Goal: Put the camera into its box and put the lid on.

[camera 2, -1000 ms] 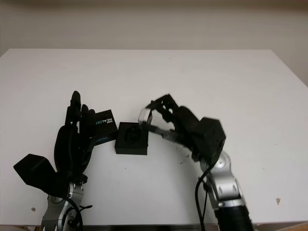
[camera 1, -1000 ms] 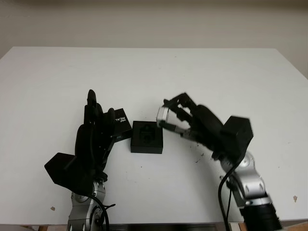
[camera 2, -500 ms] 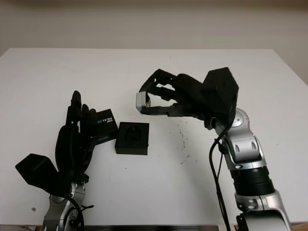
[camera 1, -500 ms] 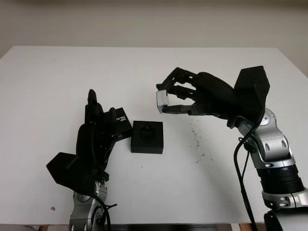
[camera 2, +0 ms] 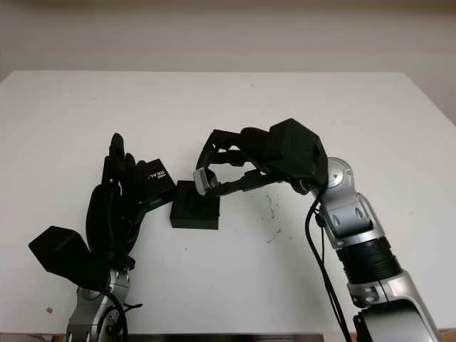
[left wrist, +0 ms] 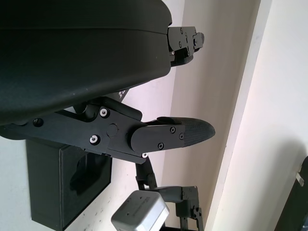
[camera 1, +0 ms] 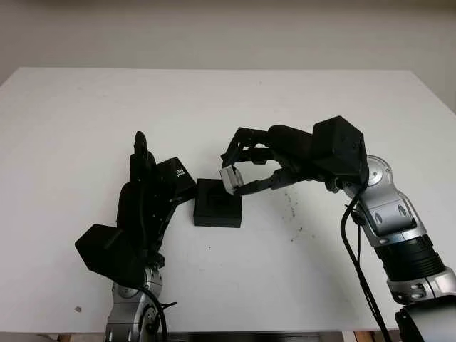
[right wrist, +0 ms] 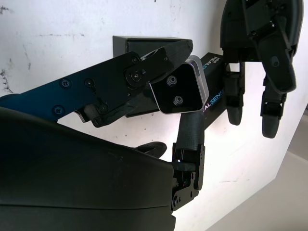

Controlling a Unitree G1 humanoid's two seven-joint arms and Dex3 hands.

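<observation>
Here the right hand (camera 1: pixel 260 160) fingers (right wrist: pixel 125 77) clamp the camera (camera 1: pixel 229 177) above the box (camera 1: pixel 217 203).

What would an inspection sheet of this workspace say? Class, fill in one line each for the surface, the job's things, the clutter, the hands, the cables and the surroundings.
Surface: white table, with dark specks right of the box.
Job's things: open black box with a moulded insert, on the table; silver camera held just above the box's right edge; black lid printed RealSense, tilted, left of the box.
Clutter: nothing seen.
Hands: right hand shut on the camera over the box; left hand against the lid, whether it grips it cannot be told.
Cables: black cable along the right forearm; another at the left arm's base.
Surroundings: plain pale wall behind the table.
</observation>
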